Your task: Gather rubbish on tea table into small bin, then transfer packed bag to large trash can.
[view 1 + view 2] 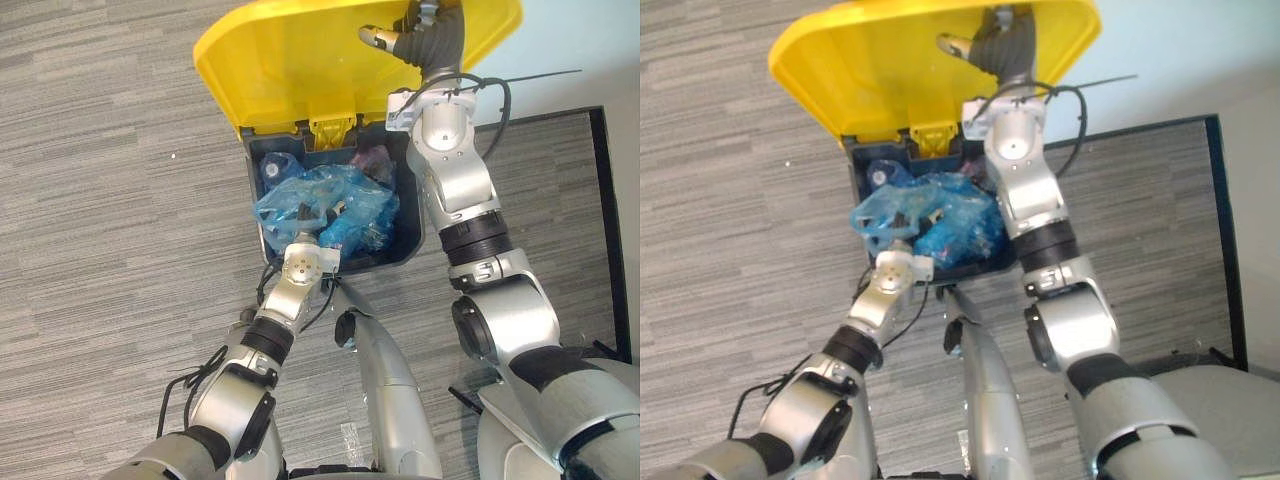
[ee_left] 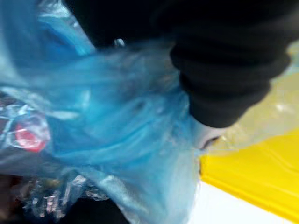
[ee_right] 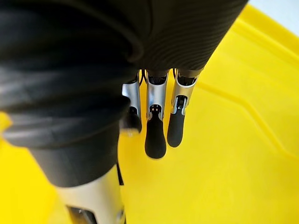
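A large dark trash can (image 1: pixel 412 245) stands on the floor with its yellow lid (image 1: pixel 290 70) swung up and back. My right hand (image 1: pixel 400 38) reaches over the can and rests against the lid's inner face, its fingers (image 3: pixel 156 130) straight, so it is open. A packed translucent blue bag (image 1: pixel 350 195) lies in the can's mouth, bulging above the rim. My left hand (image 2: pixel 224 70) is at the bag's near side, buried in the blue plastic (image 2: pixel 117 126), which stretches toward it. Its fingers are only partly hidden by the film.
Other rubbish lies deeper in the can: a blue bottle (image 1: pixel 278 168) and a dark purple item (image 1: pixel 372 160). Grey striped carpet (image 1: pixel 100 200) surrounds the can. A pale wall (image 1: pixel 570 40) and a dark floor strip (image 1: pixel 600 200) lie to the right.
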